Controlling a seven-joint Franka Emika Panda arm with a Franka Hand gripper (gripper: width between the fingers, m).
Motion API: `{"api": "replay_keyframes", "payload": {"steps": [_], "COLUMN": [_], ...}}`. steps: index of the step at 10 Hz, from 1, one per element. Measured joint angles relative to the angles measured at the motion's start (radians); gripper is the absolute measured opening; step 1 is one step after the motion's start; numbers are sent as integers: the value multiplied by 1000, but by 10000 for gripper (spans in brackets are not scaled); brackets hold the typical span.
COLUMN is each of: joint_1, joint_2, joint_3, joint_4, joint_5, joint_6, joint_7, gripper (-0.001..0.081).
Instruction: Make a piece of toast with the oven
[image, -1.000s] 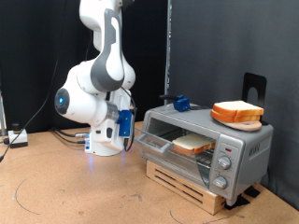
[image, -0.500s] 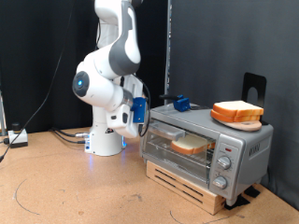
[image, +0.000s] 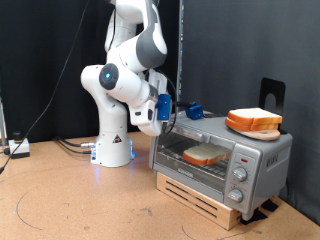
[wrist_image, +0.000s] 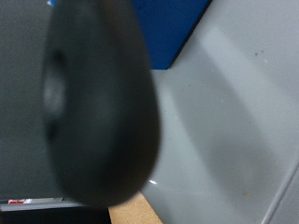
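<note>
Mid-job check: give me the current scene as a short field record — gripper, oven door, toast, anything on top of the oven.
gripper: at the oven's top front edge, on the exterior view's left side of it
oven: silver-grey, sits on a wooden pallet
oven door: looks shut or nearly shut, glass front upright
piece of toast: inside the oven on the rack, seen through the glass
pile of bread: on the oven's top, towards the exterior view's right
blue object: on the oven's top, near the gripper
wrist view: blurred dark finger close to grey metal
</note>
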Motion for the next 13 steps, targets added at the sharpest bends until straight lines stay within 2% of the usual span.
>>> {"api": "replay_keyframes", "payload": {"steps": [1,3,6,8,10,11,13], "joint_1": [-9,-70,-167,-214,-214,-220,-242], "joint_2": [-18,-10,41,106,110,137,251], "joint_3": [-8,-31,-40,-49,-50,-59,-82], "joint_4": [-2,-1,8,35,41,72,164], "joint_5": [-3,-51,-96,-119,-119,-145,-194], "joint_6": [0,15,96,121,100,64,-21], "joint_7": [29,71,130,147,125,118,118], "gripper": [807,807,807,807,807,807,807]}}
